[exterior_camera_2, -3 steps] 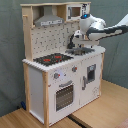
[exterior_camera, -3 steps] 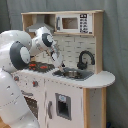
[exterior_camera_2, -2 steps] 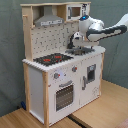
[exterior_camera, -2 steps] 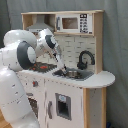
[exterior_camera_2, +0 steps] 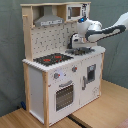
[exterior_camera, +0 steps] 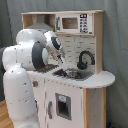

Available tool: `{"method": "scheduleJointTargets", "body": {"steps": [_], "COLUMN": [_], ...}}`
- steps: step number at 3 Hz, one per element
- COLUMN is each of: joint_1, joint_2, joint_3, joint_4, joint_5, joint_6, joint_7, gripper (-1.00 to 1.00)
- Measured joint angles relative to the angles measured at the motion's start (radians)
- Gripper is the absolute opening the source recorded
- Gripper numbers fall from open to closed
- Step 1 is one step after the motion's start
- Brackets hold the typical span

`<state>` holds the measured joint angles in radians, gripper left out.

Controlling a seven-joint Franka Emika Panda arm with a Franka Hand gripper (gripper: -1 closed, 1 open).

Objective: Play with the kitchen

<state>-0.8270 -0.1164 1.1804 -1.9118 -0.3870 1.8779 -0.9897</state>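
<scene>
Fingers (exterior_camera: 66,68), spread unclear, hang just above the sink (exterior_camera: 75,74) of the kitchen (exterior_camera_2: 60,65).

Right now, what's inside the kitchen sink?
The claw reaches down over the sink, beside the black faucet. The basin looks metallic; the arm covers it in the second exterior view, so contents are unclear.

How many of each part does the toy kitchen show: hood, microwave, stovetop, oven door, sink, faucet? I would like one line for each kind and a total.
Hood: 1
Microwave: 1
Stovetop: 1
Oven door: 1
Sink: 1
Faucet: 1
Total: 6
</scene>
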Motion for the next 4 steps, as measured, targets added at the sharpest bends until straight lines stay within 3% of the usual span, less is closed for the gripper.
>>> {"method": "scheduleJointTargets", "body": {"steps": [2,3,4], "joint_1": [0.003,0.025,0.079], "joint_2": [0.163,0.25,0.315], "joint_3": [0.013,0.013,0.013], "joint_4": [0.025,0.032,0.064], "joint_5": [-0.112,-0.167,-0.188], "joint_6": [-0.026,-0.026,-0.026], "joint_7": [-0.025,-0.023,0.031], "gripper": [1.0,1.0,1.0]}}
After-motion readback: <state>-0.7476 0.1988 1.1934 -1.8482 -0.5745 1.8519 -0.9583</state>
